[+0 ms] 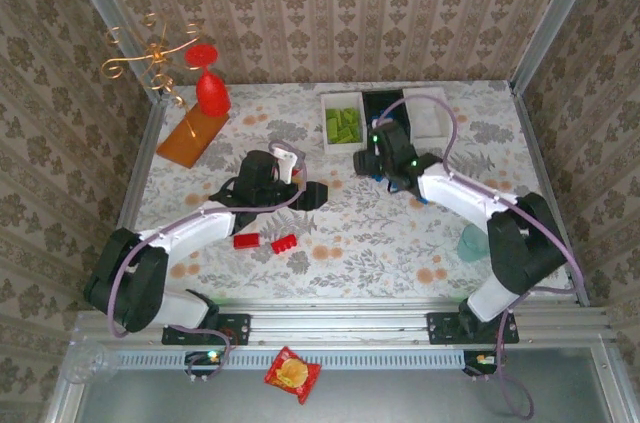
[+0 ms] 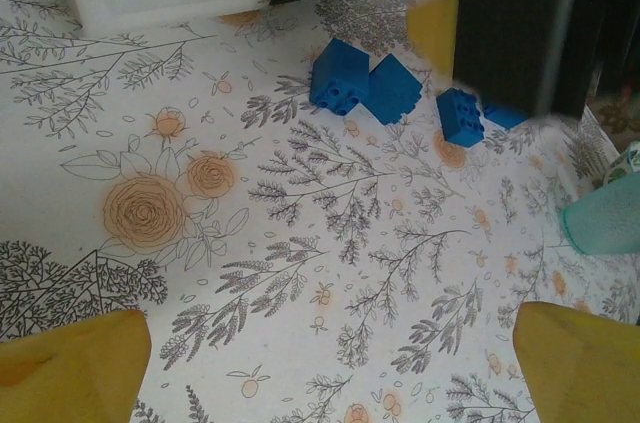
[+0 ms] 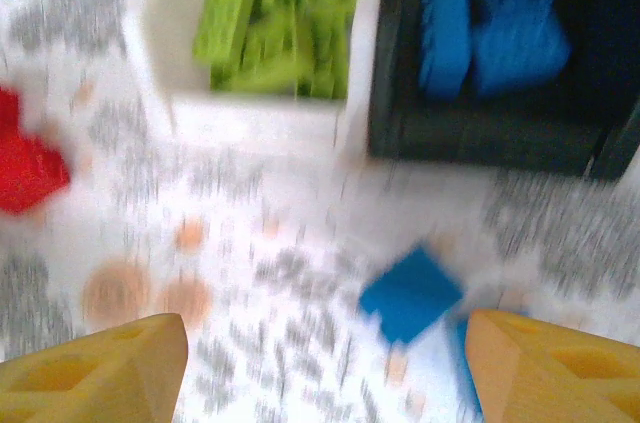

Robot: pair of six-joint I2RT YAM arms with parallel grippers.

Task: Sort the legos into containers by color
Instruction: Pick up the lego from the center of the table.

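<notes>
— Where do we find the black container [image 1: 380,106]?
— Mid-row. We see the left white container [image 1: 343,121] against its left side and the right white container [image 1: 428,111] just beside its right.

— What do they hold?
— The bin to its left holds the lime green legos [image 3: 270,23]. Inside the black container itself we make out the binned blue legos [image 3: 490,28], probably two, though our right wrist view is smeared.

— And the loose ones?
— Just in front of the black container we count four loose blue legos [image 2: 340,78] on the flowered table [image 2: 200,273]. Two of them touch, and the other two lie slightly to the right of that pair. Two red legos [image 1: 246,240] lie well in front of the black container and off to its left, near each other but apart.

— How do our grippers stand?
— The right gripper [image 3: 325,368] hangs just in front of the black container. Its yellow fingers [image 3: 95,368] are spread wide and grip nothing, and one loose blue brick lies on the table close to the right-hand finger. The left gripper [image 2: 325,363] sits farther in front of the black container and to its left, facing it, also spread wide and empty.

— Anything else?
— A teal cup [image 1: 472,243] stands well in front of the black container, to its right. A red goblet and an orange-brown board [image 1: 190,136] sit far to its left.
</notes>
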